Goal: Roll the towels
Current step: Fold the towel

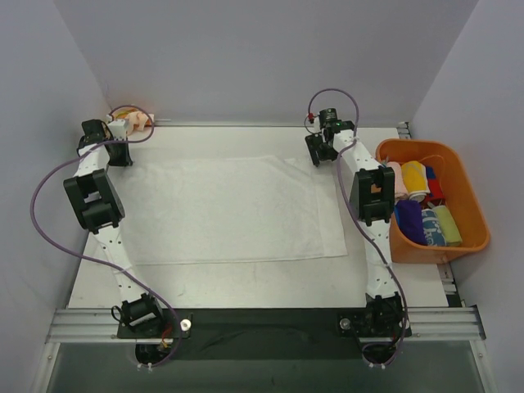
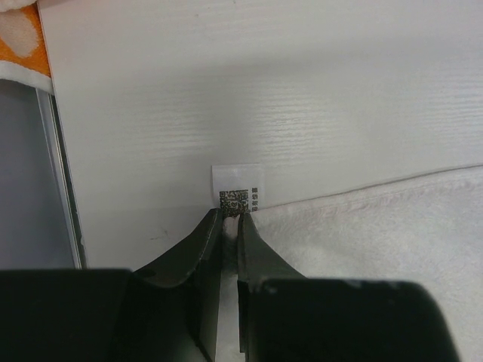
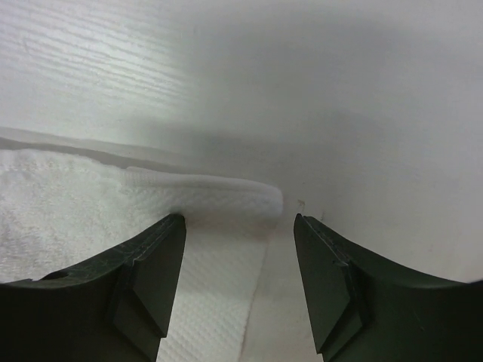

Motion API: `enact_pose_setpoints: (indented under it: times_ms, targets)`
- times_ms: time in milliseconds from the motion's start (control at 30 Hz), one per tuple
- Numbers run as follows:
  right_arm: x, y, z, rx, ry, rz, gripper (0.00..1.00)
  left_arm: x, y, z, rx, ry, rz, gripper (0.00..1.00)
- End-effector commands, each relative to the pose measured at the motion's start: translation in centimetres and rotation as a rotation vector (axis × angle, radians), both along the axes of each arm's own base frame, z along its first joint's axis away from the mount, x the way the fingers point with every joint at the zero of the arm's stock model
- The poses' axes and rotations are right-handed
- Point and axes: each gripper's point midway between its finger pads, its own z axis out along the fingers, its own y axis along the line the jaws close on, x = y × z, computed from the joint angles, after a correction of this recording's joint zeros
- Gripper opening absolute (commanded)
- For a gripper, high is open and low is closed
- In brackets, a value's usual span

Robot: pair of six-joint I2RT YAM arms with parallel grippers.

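Observation:
The large white towel (image 1: 229, 209) lies spread flat in the middle of the table. My left gripper (image 1: 121, 154) is at its far left corner; in the left wrist view the gripper (image 2: 230, 215) is shut on that corner of the white towel (image 2: 377, 226), just below its printed tag (image 2: 236, 185). My right gripper (image 1: 316, 155) is at the far right corner. In the right wrist view it (image 3: 239, 222) stands open, its jaws either side of the towel's (image 3: 75, 204) curled corner without pinching it. Small coloured rolled towels (image 1: 419, 182) lie in the bin.
The orange plastic bin (image 1: 473, 205) stands at the table's right edge beside the right arm. A cream towel with orange blotches (image 1: 135, 121) is bunched in the far left corner, its edge showing (image 2: 19, 30) in the left wrist view. Grey walls close in behind and on both sides.

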Motion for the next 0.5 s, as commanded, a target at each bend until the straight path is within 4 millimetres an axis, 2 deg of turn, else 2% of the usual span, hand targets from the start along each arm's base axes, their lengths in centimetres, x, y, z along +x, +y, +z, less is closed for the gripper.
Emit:
enact_pose_setpoints:
  times_ms: [0,33,100,167,300,467]
  targets:
    - [-1.2,-1.2,-2.7,-0.115,0.086,0.063,0.59,-0.5,-0.6,1.8,-0.024,0.008,-0.010,0.15]
    - [-1.2,-1.0,-3.4,-0.109,0.098,0.078,0.58,-0.6,-0.6,1.8,-0.023,0.010,-0.009,0.15]
    - [-1.1,-1.0,-3.0,-0.098,0.102,0.086,0.54,-0.6,-0.5,1.8,-0.023,0.010,-0.008,0.15]
    - [-1.4,-0.1,-3.2,-0.055,0.117,0.142,0.51,-0.6,-0.5,1.8,-0.026,0.009,-0.008,0.15]
    - [-1.5,0.4,-3.2,-0.030,0.133,0.175,0.36,-0.5,-0.7,1.9,-0.035,0.011,-0.008,0.15]
    - [-3.2,0.5,-4.5,-0.027,0.219,0.214,0.22,-0.6,-0.8,2.1,-0.050,0.013,-0.013,0.15]
